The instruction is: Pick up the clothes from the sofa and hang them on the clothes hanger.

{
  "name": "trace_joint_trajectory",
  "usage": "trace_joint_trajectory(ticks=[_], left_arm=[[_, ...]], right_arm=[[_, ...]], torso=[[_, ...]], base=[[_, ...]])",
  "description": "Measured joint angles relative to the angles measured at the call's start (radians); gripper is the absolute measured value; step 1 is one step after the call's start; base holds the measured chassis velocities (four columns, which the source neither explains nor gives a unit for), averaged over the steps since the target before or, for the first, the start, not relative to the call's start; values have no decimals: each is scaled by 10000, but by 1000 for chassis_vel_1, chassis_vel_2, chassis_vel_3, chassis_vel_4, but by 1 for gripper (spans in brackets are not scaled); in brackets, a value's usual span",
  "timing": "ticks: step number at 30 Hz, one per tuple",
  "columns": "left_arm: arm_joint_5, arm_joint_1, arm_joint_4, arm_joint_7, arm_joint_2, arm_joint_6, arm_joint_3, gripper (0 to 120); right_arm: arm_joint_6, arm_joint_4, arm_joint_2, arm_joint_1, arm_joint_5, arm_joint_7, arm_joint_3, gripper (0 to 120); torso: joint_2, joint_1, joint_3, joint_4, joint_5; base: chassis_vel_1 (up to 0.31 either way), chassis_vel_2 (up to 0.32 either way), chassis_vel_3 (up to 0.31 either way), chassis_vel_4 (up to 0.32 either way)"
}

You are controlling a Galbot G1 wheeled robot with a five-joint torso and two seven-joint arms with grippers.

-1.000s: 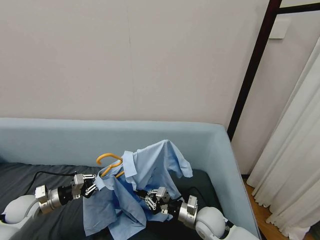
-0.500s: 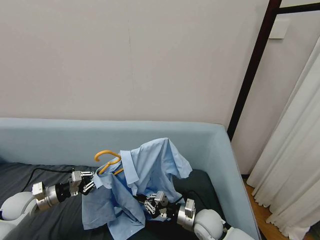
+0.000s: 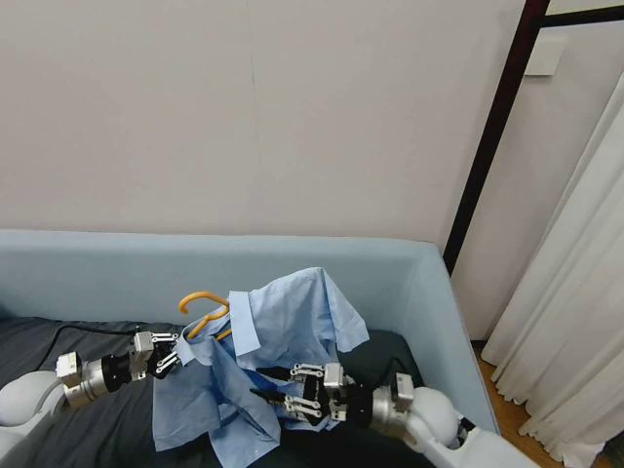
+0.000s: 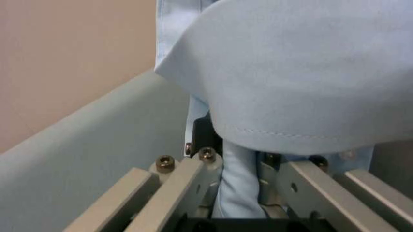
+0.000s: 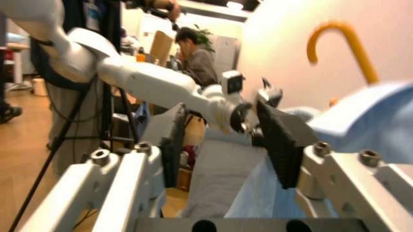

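The blue shirt (image 3: 292, 322) is seen partly draped over the orange hanger (image 3: 200, 304), clamped between the left gripper's (image 3: 175, 354) fingers, while the right gripper's (image 3: 281, 389) fingers are held apart at its hem; proper hanging is judged unfinished.

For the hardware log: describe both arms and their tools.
The left arm and right arm have white rounded shells, then a silver ring and a black wrist section. Left tool and right tool are silver linkage fingers with visible bolts; the right one's pads are black.

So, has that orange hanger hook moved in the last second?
Yes. The orange hanger hook has shifted slightly left and up against the sofa backrest, along with the blue shirt pinched in the left gripper.
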Motion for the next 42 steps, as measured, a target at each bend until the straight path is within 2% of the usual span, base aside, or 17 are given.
trace_joint_trajectory(ticks=[3, 5, 7, 8, 11, 13, 15, 21, 28, 35, 39, 42], left_arm=[[-115, -37, -12, 152, 110, 74, 4, 1], [-179, -56, -51, 419, 305, 143, 3, 1], [-183, -61, -52, 631, 495, 188, -3, 1], [-183, -61, -52, 631, 495, 188, -3, 1], [-181, -68, -10, 1064, 815, 321, -20, 1], [-110, -59, -5, 1265, 972, 375, -14, 1], [-51, -60, -4, 1341, 1037, 404, -5, 1], [148, -84, -13, 1665, 1331, 601, 124, 1], [302, -250, -52, 1939, 1616, 805, 346, 1], [382, -301, -80, 1953, 1644, 850, 433, 1], [427, -288, -56, 1969, 1635, 841, 442, 1], [462, -279, -54, 1982, 1589, 807, 494, 1]], right_arm=[[-65, 162, -168, 155, 49, 399, 404, 56], [-268, 352, -385, 509, -480, 1935, 859, 67], [-439, 427, -628, 856, -916, 2863, 1035, 75], [-439, 427, -628, 856, -916, 2863, 1035, 75], [-761, 618, -1279, 1587, -1311, 3657, 910, 88], [-1017, 778, -1629, 1942, -1468, 3930, 446, 97], [-1129, 797, -1772, 2167, -1519, 3884, 111, 99], [-1478, 135, -1821, 3342, -1847, 3002, -1273, 100], [-1972, -679, -1193, 4707, -1531, 2669, -2805, 100], [-2271, -1206, -749, 5119, -1806, 1474, -3105, 98], [-2474, -1359, -725, 5195, -1998, 995, -3189, 90], [-2737, -1530, -671, 5226, -2171, 933, -3299, 75]], torso=[[0, 0, 0, -3, 1], [0, 0, 0, 1, 3], [0, 1, 0, 3, 0], [0, 1, 0, 3, 0], [0, 1, 0, 1, 0], [0, 0, 0, 0, 0], [0, 0, 0, 0, 1], [-1, 1, 1, 1, 0], [-1, 0, 1, 3, -2], [-1, 1, 1, 2, -1], [0, 1, 0, -1, -1], [-1, 0, 1, 0, 1]], base=[[0, 0, 0, 0], [0, 0, 0, 0], [0, 0, 0, 0], [0, 0, 0, 0], [0, 0, 0, 0], [0, 0, 0, 0], [0, 0, 0, 0], [0, 0, 0, 0], [0, 0, 0, 0], [0, 0, 0, 0], [0, 0, 0, 0], [0, 0, 0, 0]])
